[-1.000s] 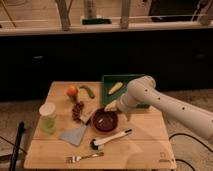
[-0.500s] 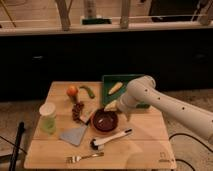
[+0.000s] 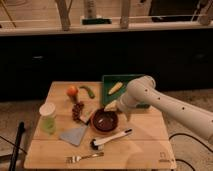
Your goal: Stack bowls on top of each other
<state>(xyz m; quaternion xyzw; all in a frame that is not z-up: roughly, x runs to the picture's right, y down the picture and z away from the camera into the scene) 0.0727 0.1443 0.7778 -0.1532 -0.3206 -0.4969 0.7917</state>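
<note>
Gripper [image 3: 112, 106] sits at the far rim of the glossy dark maroon round bowl [image 3: 105, 121]; open.

1. The gripper [image 3: 116, 106] hangs over the far right rim of the bowl [image 3: 105, 121], mostly masked by the robot arm [image 3: 170, 105].
2. One bowl or two nested: cannot tell.
3. The arm hides the green tray's [image 3: 107, 82] right side and is itself cut off by the right edge.
</note>
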